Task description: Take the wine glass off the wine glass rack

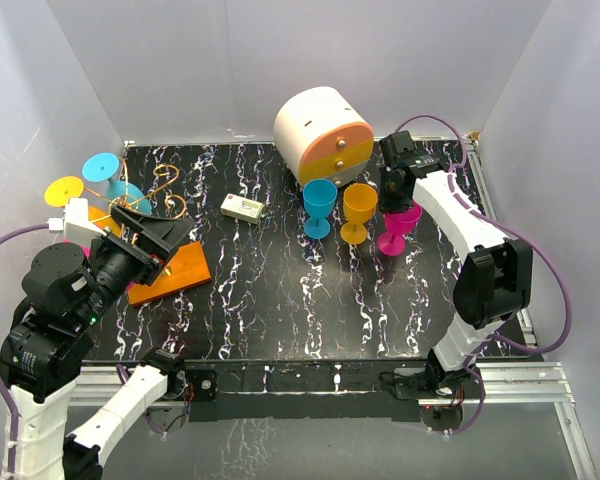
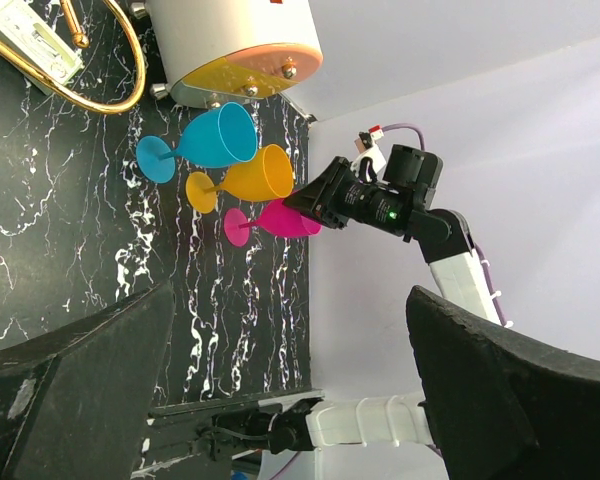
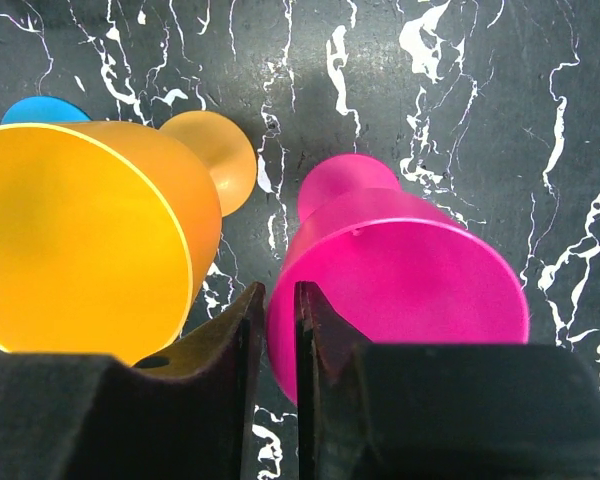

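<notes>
The wine glass rack has an orange base plate (image 1: 172, 274) and golden wire hooks (image 1: 166, 188) at the left. A cyan wine glass (image 1: 112, 176) and a yellow one (image 1: 65, 188) hang on it. My left gripper (image 1: 156, 240) hovers over the rack, open wide and empty (image 2: 290, 380). A magenta wine glass (image 1: 398, 228) stands upright on the table at the right. My right gripper (image 3: 280, 300) is over its rim (image 3: 410, 260), the jaws a narrow gap apart with the near wall between them.
An orange glass (image 1: 359, 210) and a blue glass (image 1: 319, 205) stand just left of the magenta one; the orange bowl (image 3: 80, 240) is close beside my right fingers. A white-and-orange round cabinet (image 1: 323, 132) sits behind them. A small white box (image 1: 243, 208) lies mid-table.
</notes>
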Robot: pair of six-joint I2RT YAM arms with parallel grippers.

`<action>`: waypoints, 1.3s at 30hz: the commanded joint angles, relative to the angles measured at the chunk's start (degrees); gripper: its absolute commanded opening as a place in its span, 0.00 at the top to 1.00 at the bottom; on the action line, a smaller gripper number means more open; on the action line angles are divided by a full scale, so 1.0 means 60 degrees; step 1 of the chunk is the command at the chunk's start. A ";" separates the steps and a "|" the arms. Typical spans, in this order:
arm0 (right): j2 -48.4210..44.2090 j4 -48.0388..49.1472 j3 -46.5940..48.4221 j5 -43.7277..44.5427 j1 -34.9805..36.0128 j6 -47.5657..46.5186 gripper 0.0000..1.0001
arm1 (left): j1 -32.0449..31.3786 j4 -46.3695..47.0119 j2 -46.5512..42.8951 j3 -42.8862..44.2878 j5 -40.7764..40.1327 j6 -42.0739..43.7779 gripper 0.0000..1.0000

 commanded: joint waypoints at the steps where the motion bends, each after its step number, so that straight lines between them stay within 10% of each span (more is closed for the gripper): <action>1: -0.0157 0.0449 0.0120 -0.0039 -0.0101 -0.0083 0.81 | -0.0002 -0.0041 0.0075 0.0237 -0.0040 0.0117 0.01; 7: -0.0539 0.0117 0.0773 -0.0130 -0.0113 -0.0129 0.69 | -0.0003 -0.0074 0.0095 0.0315 -0.0053 0.0144 0.01; 14: -0.1779 0.0266 0.1563 -0.0162 -0.0102 -0.0145 0.33 | -0.0002 -0.0620 0.0565 0.1295 -0.0545 0.0868 0.01; 21: -0.4105 0.2538 -0.0081 -0.2996 -0.0110 -0.0247 0.02 | -0.0011 -0.2050 0.1623 0.3417 -0.2115 0.2549 0.01; 28: -0.5773 0.5060 -0.2019 -0.5729 -0.0043 0.0201 0.02 | -0.0002 -0.3856 0.2401 0.5308 -0.4664 0.3942 0.01; 39: -0.5766 0.4634 -0.1933 -0.4423 0.1795 -0.0898 0.02 | -0.0002 -0.5657 0.2885 0.6395 -0.8084 0.5206 0.01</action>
